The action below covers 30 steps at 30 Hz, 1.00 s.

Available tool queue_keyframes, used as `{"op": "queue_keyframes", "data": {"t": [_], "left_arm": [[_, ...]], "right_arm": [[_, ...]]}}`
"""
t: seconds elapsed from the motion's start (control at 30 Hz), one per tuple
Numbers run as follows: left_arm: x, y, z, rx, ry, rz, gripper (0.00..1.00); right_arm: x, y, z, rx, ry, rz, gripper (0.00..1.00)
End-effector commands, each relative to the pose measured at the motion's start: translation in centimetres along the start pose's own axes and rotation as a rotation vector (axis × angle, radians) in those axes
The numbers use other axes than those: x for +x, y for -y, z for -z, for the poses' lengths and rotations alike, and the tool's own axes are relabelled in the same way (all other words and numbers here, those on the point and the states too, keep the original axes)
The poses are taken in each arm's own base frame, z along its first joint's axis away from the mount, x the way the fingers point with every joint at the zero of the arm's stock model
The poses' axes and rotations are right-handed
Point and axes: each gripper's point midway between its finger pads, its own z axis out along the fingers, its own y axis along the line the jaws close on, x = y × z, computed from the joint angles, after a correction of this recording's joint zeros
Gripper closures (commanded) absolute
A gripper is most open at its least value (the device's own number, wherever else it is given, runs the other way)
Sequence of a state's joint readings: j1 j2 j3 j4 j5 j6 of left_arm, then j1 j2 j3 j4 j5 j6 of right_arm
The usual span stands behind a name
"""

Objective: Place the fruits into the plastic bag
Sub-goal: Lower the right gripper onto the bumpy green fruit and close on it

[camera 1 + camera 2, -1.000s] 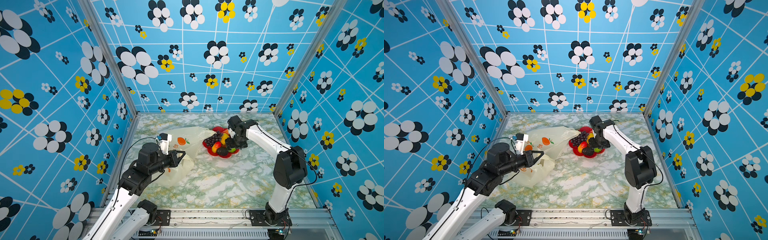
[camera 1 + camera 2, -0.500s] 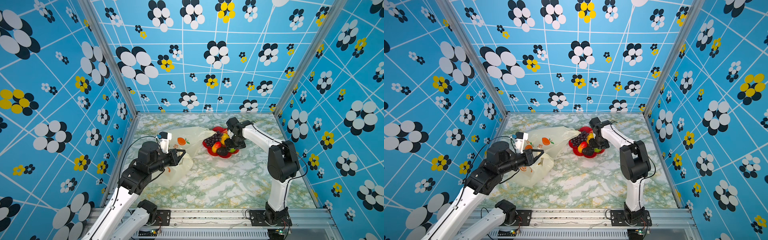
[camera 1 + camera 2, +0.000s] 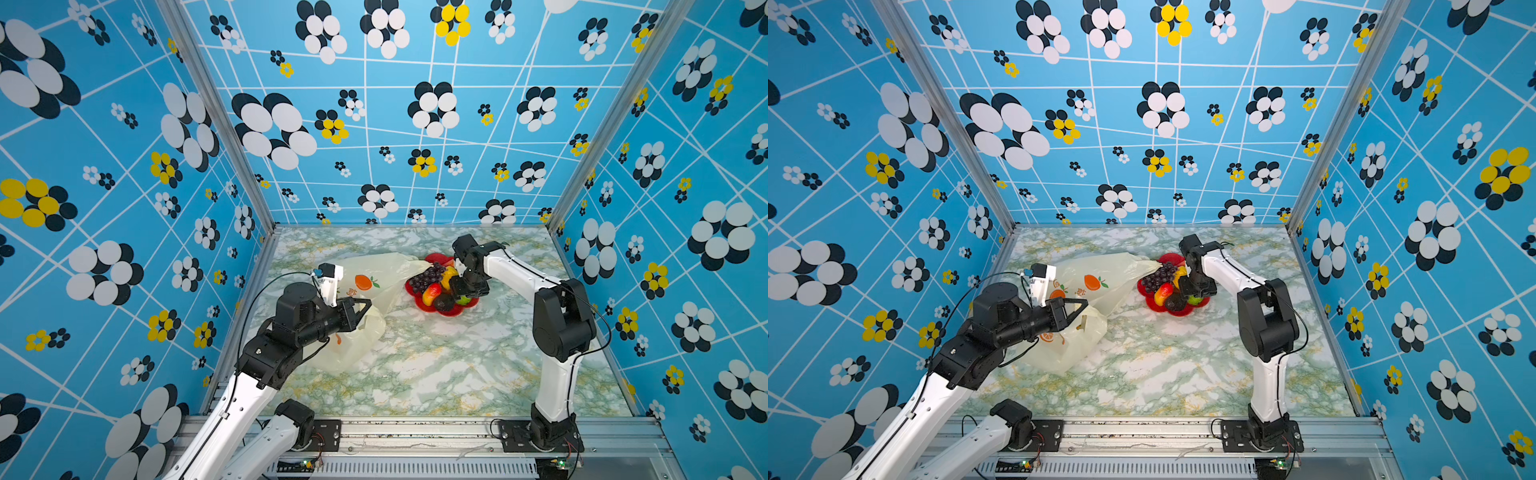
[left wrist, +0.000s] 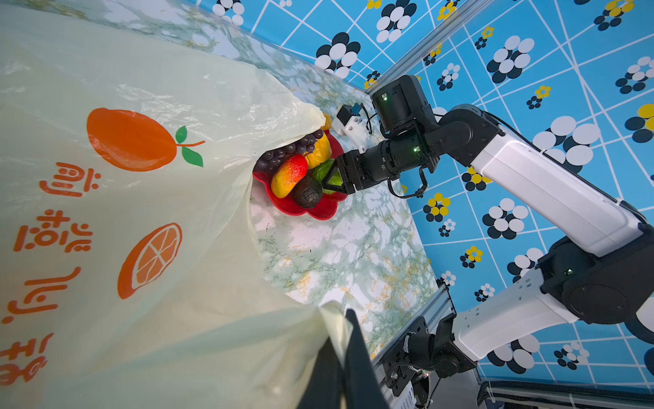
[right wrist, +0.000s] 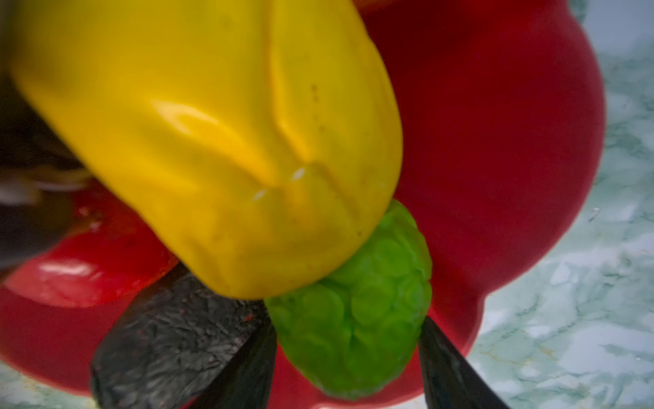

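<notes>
The plastic bag [image 3: 365,299] lies on the marble table [image 3: 436,365], left of the middle in both top views. The left gripper [image 3: 365,305] is clenched on a bunched edge of the bag and holds it up. In the left wrist view, the bag fills the left half of the frame and covers part of the red plate [image 4: 300,209].

The fruits sit on the red plate, just right of the bag, near the middle of both top views. The grape bunch [image 3: 428,276] is partly under the bag's edge. The mango [image 3: 432,293] and the dark avocado [image 3: 444,302] show well. The yellow fruit [image 5: 212,141] is very close and blurry in the right wrist view, so its shape is hard to tell.

The right gripper [image 4: 331,179] is down on the plate. Its jaws stand on each side of the bumpy green fruit [image 5: 357,325]. They look close to its sides, but I cannot tell if they squeeze it. In both top views the gripper hides most of this fruit.
</notes>
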State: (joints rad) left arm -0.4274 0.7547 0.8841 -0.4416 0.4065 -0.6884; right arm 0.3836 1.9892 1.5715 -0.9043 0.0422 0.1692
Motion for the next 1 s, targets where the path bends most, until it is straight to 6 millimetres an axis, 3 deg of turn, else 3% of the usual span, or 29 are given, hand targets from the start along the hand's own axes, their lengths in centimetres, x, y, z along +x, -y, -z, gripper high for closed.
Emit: {"op": "queue_keyframes", "data": {"t": [0.0,0.17,0.63,0.8,0.97], "left_arm": [[-0.6,0.4,0.5,0.006,0.027,-0.008,1.00],[-0.6,0.3,0.2,0.009,0.026,-0.008,1.00],[-0.6,0.2,-0.1,0.017,0.025,0.008,1.00],[-0.7,0.3,-0.1,0.022,0.030,0.010,1.00],[-0.6,0.4,0.1,0.017,0.026,0.009,1.00]], "right_arm": [[-0.3,-0.1,-0.1,-0.018,0.004,-0.012,0.41],[0.0,-0.1,0.9,-0.027,0.030,-0.026,0.54],[0.5,0.3,4.8,-0.042,0.151,-0.058,0.63],[0.7,-0.2,3.3,-0.060,0.105,-0.020,0.37],[-0.2,0.0,1.1,-0.029,0.088,0.000,0.20]]}}
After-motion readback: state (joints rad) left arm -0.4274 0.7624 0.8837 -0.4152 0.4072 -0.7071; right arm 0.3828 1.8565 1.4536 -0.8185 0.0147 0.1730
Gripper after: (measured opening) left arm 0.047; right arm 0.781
